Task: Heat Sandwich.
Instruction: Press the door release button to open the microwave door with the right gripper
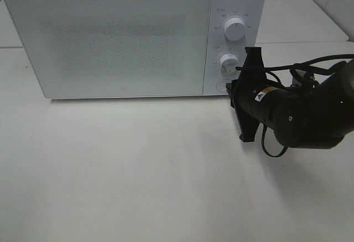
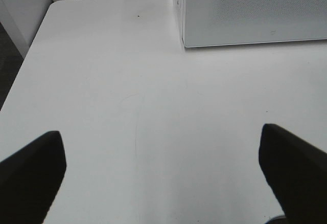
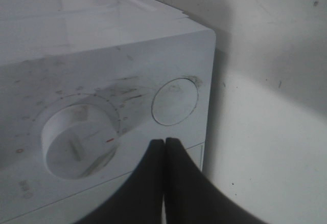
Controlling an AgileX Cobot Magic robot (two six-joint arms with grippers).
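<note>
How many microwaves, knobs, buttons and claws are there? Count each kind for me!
Microwave: 1
Knobs: 2, upper knob and lower knob
Round button: 1
Claws: 2, left claw and right claw
Total: 6

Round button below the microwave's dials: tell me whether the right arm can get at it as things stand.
Probably yes. The right gripper, its fingers shut, points at the round button from close by, and nothing shows between them.
</note>
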